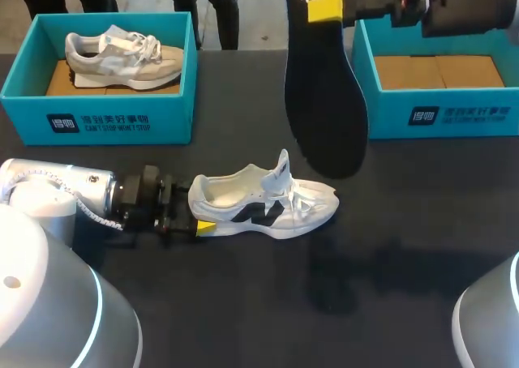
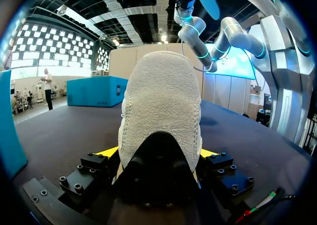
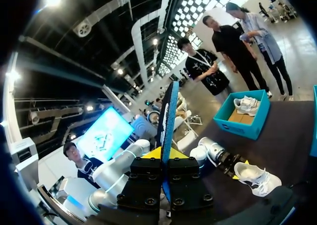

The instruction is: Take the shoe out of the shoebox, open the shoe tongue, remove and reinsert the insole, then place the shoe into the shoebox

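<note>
Our left gripper [image 2: 157, 153] lay low on the table [image 1: 405, 254]. Its yellow fingertips [image 2: 106, 152] pressed on the two sides of the heel of the white shoe [image 1: 263, 202], so it was closed on the shoe. The shoe stood upright on its sole near the middle of the table, with the toe pointing away from this gripper and the tongue [image 1: 282, 164] lifted up.

Our right gripper [image 1: 324, 10] was high above the far side of the table. It pinched the black insole [image 1: 324, 100] at its narrow heel end between both fingers. The insole hung down with the wide toe end lowest, well above the shoe and not touching it.

We judged the insole to be thin, light and flexible. It hung straight, but it would probably bend or fold if its toe end was pushed against the shoe's collar. A hold at the heel end seemed right, because the toe end was free to go in first.

The shoe looked light, with a soft upper that gives under pressure. The heel and the sole looked firmer, so the heel sides were a good place to hold it.

The blue shoebox [image 1: 438, 115] on the right showed only its cardboard bottom. The other blue box [image 1: 97, 123] on the left held a grey shoe [image 1: 122, 56].
</note>
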`<state>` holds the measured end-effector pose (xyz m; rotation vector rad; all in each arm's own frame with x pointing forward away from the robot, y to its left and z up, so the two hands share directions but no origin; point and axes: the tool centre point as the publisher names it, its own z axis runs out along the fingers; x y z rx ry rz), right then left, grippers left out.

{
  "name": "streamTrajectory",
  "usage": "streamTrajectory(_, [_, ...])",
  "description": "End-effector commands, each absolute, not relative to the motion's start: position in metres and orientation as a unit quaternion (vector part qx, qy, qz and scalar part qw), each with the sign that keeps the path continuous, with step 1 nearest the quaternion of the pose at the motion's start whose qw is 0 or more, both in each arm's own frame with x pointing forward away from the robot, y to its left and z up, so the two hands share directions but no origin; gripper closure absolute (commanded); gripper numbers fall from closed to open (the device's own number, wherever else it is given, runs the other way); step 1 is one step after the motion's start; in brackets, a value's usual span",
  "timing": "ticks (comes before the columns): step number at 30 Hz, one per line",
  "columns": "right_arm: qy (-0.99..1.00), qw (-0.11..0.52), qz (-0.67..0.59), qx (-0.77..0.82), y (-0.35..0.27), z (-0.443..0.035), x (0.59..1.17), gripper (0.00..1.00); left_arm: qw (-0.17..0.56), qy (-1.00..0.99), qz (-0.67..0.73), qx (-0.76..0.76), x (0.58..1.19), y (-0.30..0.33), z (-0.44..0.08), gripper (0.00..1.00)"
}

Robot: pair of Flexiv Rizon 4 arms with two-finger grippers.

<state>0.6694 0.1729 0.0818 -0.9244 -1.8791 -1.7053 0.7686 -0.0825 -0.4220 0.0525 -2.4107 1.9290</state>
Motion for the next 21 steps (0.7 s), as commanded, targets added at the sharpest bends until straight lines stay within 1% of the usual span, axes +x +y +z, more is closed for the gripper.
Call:
streamTrajectory(1, [-0.686, 0.225, -0.609, -0.328, 0.183, 0.087, 0.683, 1.0, 0.026, -0.781, 0.624, 0.017, 0.768, -0.084, -0.423, 1.0])
streamTrajectory(21, [-0.676, 0.23, -0.615, -0.334, 0.186, 0.078, 0.672, 1.0, 0.026, -0.781, 0.624, 0.017, 0.768, -0.084, -0.423, 1.0])
